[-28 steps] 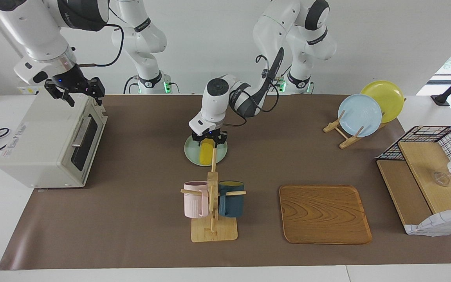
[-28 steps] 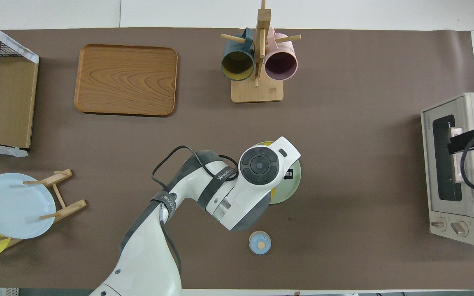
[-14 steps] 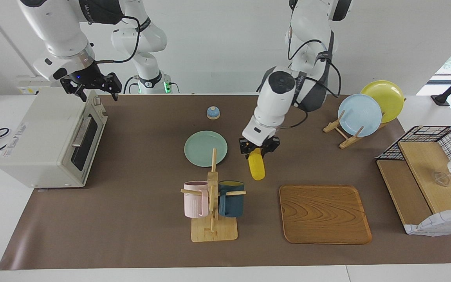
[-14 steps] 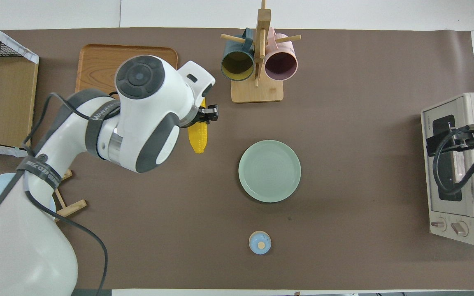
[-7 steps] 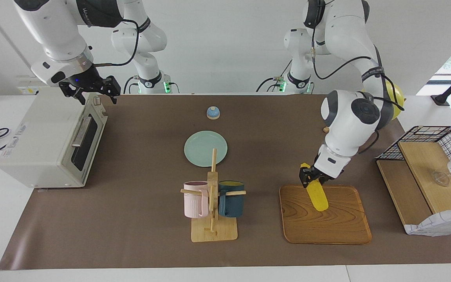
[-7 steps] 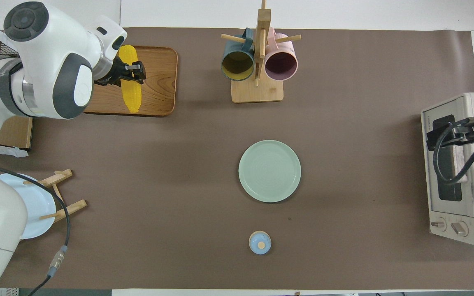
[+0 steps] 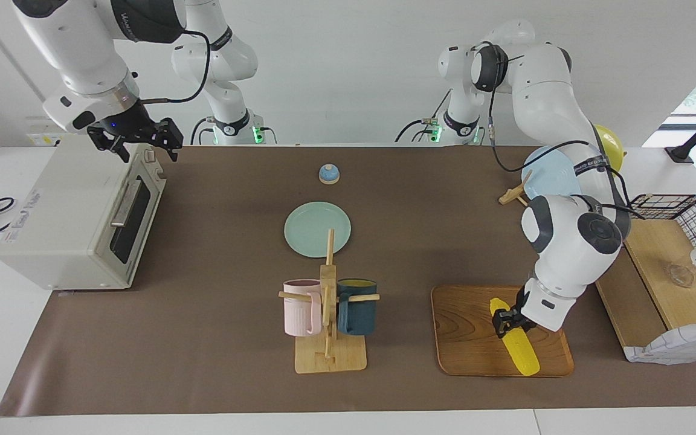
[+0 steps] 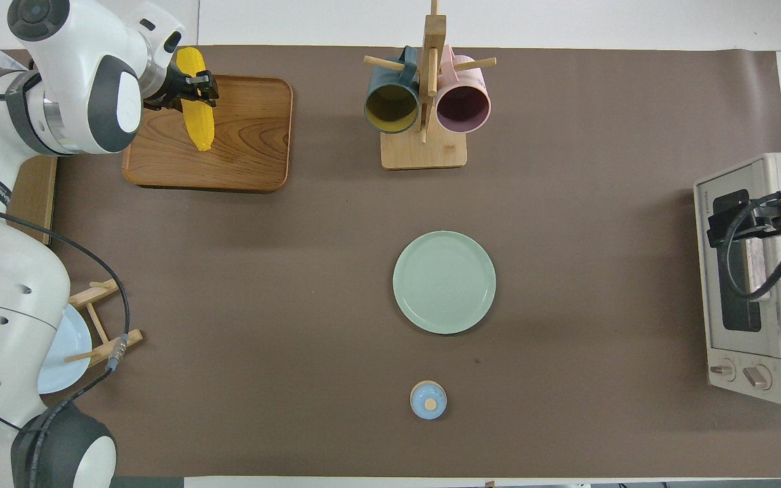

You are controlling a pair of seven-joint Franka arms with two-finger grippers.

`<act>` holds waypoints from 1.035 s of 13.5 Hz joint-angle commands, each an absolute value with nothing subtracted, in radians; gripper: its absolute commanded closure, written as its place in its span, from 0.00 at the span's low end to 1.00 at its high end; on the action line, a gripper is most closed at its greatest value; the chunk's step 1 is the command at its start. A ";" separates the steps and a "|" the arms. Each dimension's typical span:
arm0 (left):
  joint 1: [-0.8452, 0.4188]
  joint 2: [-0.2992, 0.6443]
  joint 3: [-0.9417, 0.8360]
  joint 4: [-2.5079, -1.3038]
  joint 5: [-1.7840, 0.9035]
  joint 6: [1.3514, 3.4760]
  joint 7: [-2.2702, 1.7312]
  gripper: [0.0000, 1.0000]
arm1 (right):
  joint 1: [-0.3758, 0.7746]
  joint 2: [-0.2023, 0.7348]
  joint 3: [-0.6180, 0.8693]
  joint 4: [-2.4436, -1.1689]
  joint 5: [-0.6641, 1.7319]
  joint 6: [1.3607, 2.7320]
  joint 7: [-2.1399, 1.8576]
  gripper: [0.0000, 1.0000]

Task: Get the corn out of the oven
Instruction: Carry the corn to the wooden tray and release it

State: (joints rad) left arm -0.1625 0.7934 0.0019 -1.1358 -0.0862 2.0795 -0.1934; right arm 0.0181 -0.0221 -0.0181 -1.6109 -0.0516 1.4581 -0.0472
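At the right arm's end of the table, the oven stands with its dark glass door shut, and the right gripper hovers just above its top corner, jaws apart and empty; that arm has barely stirred in the last two seconds and looks to be waiting. Mid-table, the green plate that held the corn two seconds ago now lies bare, nearer the robots than the mug rack. Toward the left arm's end, the left gripper has swung across and is now over the wooden tray, jaws clamped on the corn, whose tip slants down to, or almost to, the wood. With the cob already out of the oven and carried here, only the release appears to remain.
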 commanded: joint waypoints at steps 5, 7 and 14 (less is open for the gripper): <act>-0.160 0.818 -0.003 -1.130 -0.066 2.086 -0.109 1.00 | -0.023 -0.009 -0.020 -1.591 -0.026 1.477 -0.040 0.00; -0.169 0.807 -0.002 -1.147 -0.066 2.080 -0.109 0.00 | -0.015 -0.008 -0.017 -1.588 -0.028 1.479 -0.038 0.00; -0.161 0.655 0.002 -1.186 -0.075 1.906 -0.121 0.00 | -0.014 -0.008 -0.014 -1.583 -0.028 1.480 -0.038 0.00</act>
State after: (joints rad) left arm -0.1653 0.7464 -0.0033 -1.1360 -0.0860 1.9785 -0.1178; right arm -0.0072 -0.0190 -0.0190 -1.6012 -0.0503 1.4730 -0.0471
